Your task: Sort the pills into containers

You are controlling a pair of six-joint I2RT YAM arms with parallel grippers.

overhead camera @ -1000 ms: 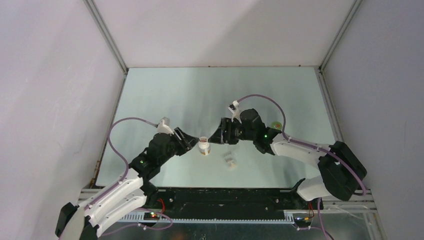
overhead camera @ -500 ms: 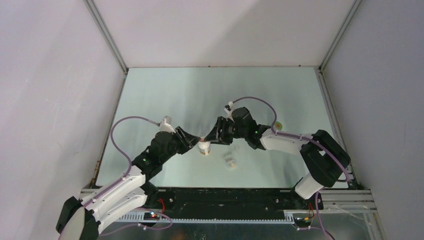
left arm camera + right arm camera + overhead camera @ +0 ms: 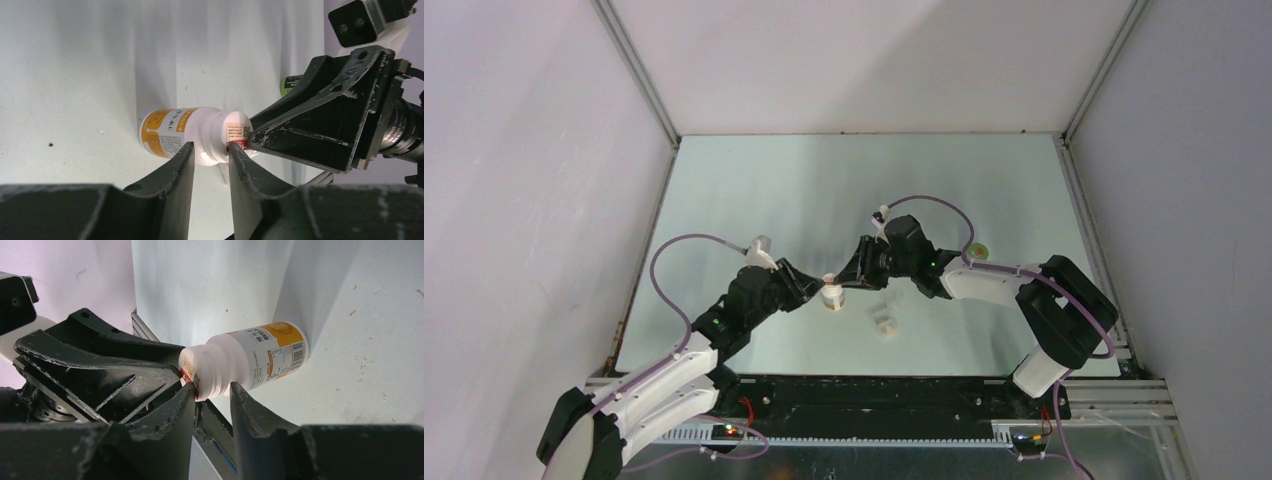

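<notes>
A white pill bottle (image 3: 832, 295) with an orange label stands a little tilted in the middle of the table, and both grippers meet at it. My left gripper (image 3: 816, 291) comes from the left, its fingers pinching the bottle (image 3: 180, 132) about the neck, my left gripper (image 3: 210, 149) turned sideways. My right gripper (image 3: 851, 279) comes from the right and closes on the white cap end (image 3: 207, 367), my right gripper (image 3: 212, 390) touching it on both sides. The containers (image 3: 884, 320), a small translucent pill box, lie just right of the bottle. No loose pills show.
A small green round object (image 3: 977, 250) lies on the table behind my right arm. White walls with metal rails close in the pale green table (image 3: 754, 180) on three sides. The two grippers nearly touch each other at the bottle.
Both grippers have narrowed and closed in on the bottle's top from either side. The right arm reached further left. The bottle now leans slightly.
</notes>
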